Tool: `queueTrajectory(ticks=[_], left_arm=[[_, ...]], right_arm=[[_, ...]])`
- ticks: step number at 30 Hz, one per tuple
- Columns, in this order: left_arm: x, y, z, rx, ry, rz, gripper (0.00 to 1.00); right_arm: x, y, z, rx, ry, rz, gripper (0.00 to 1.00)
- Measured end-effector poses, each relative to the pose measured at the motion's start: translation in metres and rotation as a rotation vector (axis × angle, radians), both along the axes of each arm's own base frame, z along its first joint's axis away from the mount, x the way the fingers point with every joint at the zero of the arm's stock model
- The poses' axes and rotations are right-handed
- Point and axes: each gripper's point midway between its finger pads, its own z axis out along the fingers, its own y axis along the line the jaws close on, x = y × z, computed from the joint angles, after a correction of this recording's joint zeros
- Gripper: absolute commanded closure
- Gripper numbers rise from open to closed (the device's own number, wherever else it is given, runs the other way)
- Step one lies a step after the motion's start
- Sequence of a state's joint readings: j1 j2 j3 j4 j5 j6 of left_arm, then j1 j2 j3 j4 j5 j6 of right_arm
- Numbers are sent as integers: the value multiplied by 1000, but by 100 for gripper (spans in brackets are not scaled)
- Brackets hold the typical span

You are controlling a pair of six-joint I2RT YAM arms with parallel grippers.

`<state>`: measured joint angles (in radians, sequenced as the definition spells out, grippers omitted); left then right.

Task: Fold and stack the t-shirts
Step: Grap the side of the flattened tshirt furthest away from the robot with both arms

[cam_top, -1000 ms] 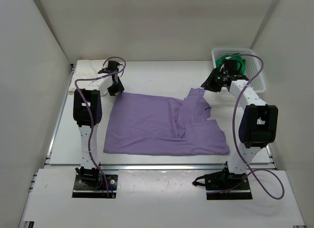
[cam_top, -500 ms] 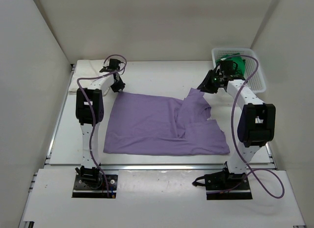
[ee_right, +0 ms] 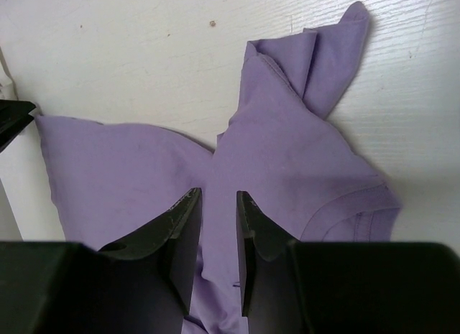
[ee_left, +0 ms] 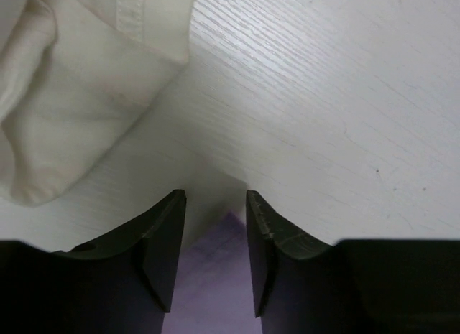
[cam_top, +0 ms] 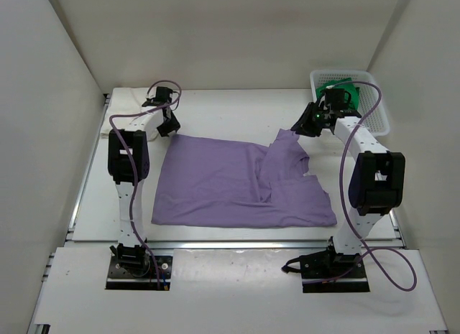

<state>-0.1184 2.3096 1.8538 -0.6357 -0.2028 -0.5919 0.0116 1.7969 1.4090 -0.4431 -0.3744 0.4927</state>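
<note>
Top external view is showing the purple shirt (cam_top: 230, 187) lying spread on the table (cam_top: 230, 108), mostly flat, with its right sleeve folded over and bunching up toward the far right. The cream shirt (cam_top: 123, 104) is lying folded at the far left corner, and the green shirt (cam_top: 339, 85) is sitting inside the basket (cam_top: 379, 111) at the far right corner. The left gripper (cam_top: 167, 126) is hanging over the purple shirt's far left corner, just beside the cream shirt. In the left wrist view its jaws are standing moderately apart, gripping nothing, with the tip of that purple corner showing on the table in the gap between the fingers (ee_left: 162, 248) and the cream shirt lying close ahead to the left. The right gripper (cam_top: 298, 126) is hovering near the folded sleeve at the far right of the purple shirt. In the right wrist view its jaws are standing narrowly apart with nothing pinched between the fingers (ee_right: 253, 233), and the sleeve is lying on the table below and ahead of them.
</note>
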Motion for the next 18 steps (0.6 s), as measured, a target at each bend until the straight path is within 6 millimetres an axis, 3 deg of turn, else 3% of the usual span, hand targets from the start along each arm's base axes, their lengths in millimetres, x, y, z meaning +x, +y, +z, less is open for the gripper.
queueTrajectory(ticks=[7, 12, 16, 18], left_arm=[[-2, 2, -2, 22, 2, -9, 59], [-3, -6, -2, 30, 1, -26, 58], [-4, -11, -2, 29, 2, -34, 75], [-5, -12, -3, 29, 4, -36, 89]], right_arm=[[-3, 0, -5, 2, 13, 1, 77], [-4, 0, -4, 3, 14, 1, 77], [-5, 0, -4, 7, 16, 4, 76], [-5, -1, -4, 7, 16, 1, 77]])
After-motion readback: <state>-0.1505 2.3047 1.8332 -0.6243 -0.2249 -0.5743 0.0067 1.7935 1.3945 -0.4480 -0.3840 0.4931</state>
